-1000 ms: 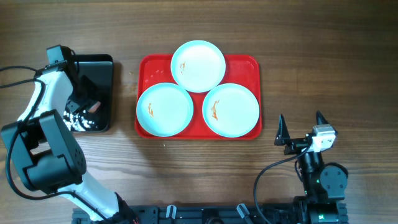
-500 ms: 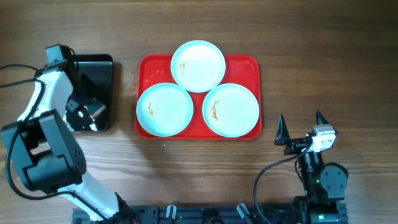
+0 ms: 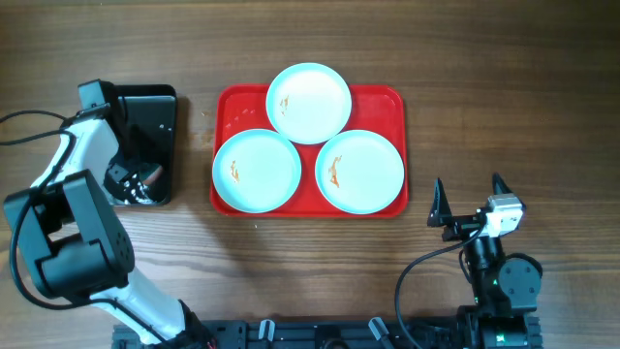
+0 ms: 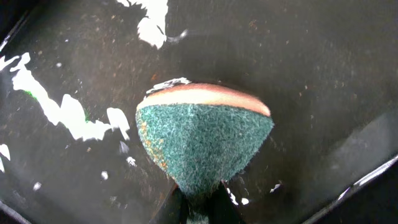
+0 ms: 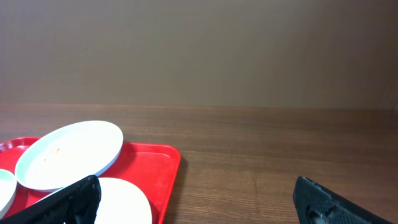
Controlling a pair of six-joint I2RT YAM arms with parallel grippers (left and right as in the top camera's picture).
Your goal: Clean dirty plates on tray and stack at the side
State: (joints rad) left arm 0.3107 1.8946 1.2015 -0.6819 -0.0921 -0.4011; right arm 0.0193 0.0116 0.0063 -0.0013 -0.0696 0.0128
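Three pale blue plates lie on the red tray [image 3: 387,102]: one at the back [image 3: 309,103], one front left [image 3: 257,171], one front right [image 3: 360,172]. Each has a small orange smear. My left gripper [image 3: 136,179] is over the black tray [image 3: 160,107], shut on a green-and-tan sponge [image 4: 202,140] held just above the tray's wet floor. My right gripper [image 3: 468,206] is open and empty, near the table's front right, apart from the red tray [image 5: 158,171]. All three plates show in the right wrist view.
The black tray holds white foam patches [image 4: 68,115]. Bare wooden table [image 3: 504,97] lies right of the red tray and in front of it. A cable [image 3: 24,121] runs at the far left edge.
My left gripper has moved down a little over the black tray with the sponge. The white foam seen at the tray's front is now mostly covered. The right arm has not moved.
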